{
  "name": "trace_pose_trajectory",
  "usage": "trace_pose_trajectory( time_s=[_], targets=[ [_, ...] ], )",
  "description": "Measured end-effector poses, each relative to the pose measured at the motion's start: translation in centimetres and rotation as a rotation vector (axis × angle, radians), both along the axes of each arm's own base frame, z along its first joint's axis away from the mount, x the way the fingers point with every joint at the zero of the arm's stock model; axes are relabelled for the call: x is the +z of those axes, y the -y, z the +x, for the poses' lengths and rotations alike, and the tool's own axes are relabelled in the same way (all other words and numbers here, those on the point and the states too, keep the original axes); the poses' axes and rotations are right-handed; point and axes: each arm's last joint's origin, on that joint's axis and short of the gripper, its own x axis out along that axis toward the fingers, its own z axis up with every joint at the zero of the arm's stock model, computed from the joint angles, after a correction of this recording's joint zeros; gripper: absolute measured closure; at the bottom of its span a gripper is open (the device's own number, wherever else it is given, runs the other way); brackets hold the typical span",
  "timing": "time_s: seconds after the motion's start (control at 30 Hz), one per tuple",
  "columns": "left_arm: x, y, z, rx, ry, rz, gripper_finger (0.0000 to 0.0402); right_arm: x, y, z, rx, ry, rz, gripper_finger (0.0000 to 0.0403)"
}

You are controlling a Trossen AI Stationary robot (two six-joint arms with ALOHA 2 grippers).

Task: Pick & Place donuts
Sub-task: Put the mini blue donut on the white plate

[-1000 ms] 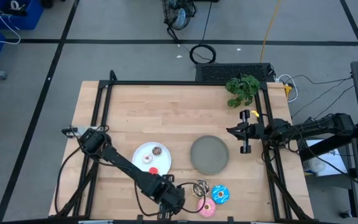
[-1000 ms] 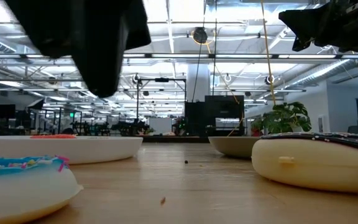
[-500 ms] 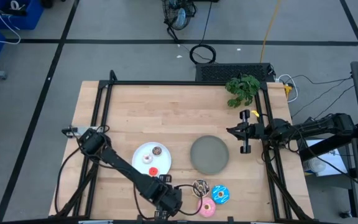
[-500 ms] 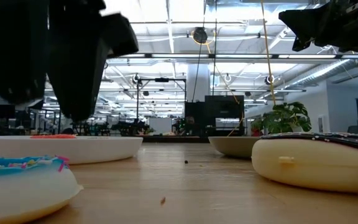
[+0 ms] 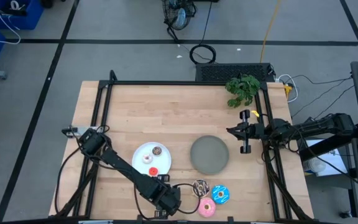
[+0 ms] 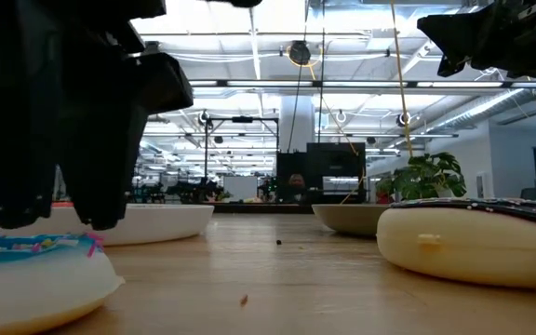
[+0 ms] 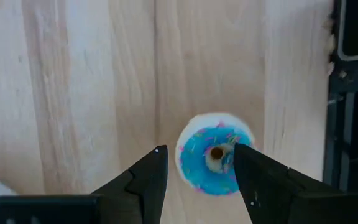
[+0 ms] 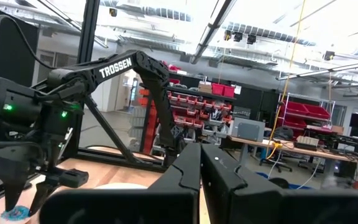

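Step in hand: approach to grasp. Left end effector [image 7: 196,163] part open, hovering over blue sprinkled donut [image 7: 214,162] at near edge of surface [image 5: 166,118], fingers either side, not touching. Next, likely: descend, centre ring between fingers, close. Right end effector [image 8: 200,163] waits at right edge, fingers narrow, empty.
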Motion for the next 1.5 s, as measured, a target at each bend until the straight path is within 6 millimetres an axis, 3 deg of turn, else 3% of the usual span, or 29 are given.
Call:
trace_pose_trajectory(
  time_s=[0.2,0.53,0.73,0.83,1.03,1.1,1.2,1.5],
  targets=[
    [-1.7,0.2,0.1,0.017,-0.028,0.030,0.0218,0.0,0.0,0.0,0.000,0.000,0.001,0.0403],
    [-1.8,0.0,0.1,0.017,-0.038,0.034,0.0218,0.0,0.0,0.0,-0.001,0.002,0.000,0.0403],
    [-3.0,0.3,0.4,0.018,-0.072,0.004,0.0221,0.0,0.0,0.0,0.000,0.001,0.001,0.0403],
    [-2.9,0.3,0.4,0.008,-0.076,-0.005,0.0250,0.0,0.0,0.0,-0.001,0.001,0.001,0.0403],
    [-2.4,0.3,0.4,-0.008,-0.069,-0.033,0.0369,0.0,0.0,0.0,-0.001,0.003,0.001,0.0403],
    [-2.0,0.3,0.4,-0.023,-0.069,-0.040,0.0388,0.0,0.0,0.0,-0.001,0.003,0.001,0.0403],
    [-0.2,0.0,0.1,-0.039,-0.051,-0.041,0.0381,0.0,0.0,0.0,-0.001,0.003,0.001,0.0403],
    [10.1,-2.0,-2.7,0.006,0.142,-0.071,0.0391,0.0,0.0,0.0,-0.001,0.000,0.001,0.0403]
  ],
)
